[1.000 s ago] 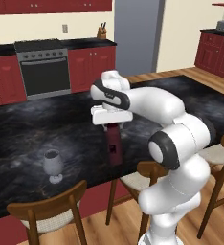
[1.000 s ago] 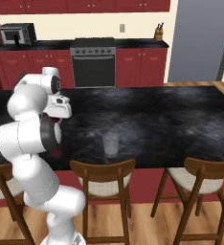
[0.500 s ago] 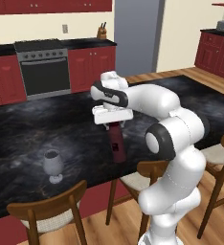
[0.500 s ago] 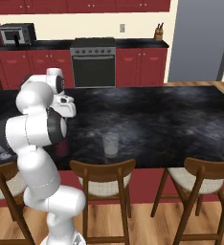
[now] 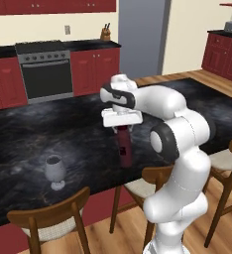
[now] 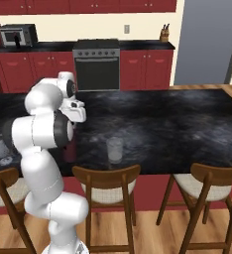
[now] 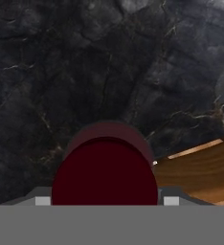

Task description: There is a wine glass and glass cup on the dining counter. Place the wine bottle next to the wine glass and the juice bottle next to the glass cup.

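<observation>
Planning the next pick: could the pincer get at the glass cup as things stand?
Probably not yet: the pincer sits on the juice bottle, apparently gripping its cap. Once free, the glass cup stands unobstructed on the dining counter.

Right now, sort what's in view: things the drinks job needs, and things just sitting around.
For the job:
juice bottle, under the end effector
wine glass
glass cup
dining counter

Just around:
stove
microwave
knife block
chairs
</observation>
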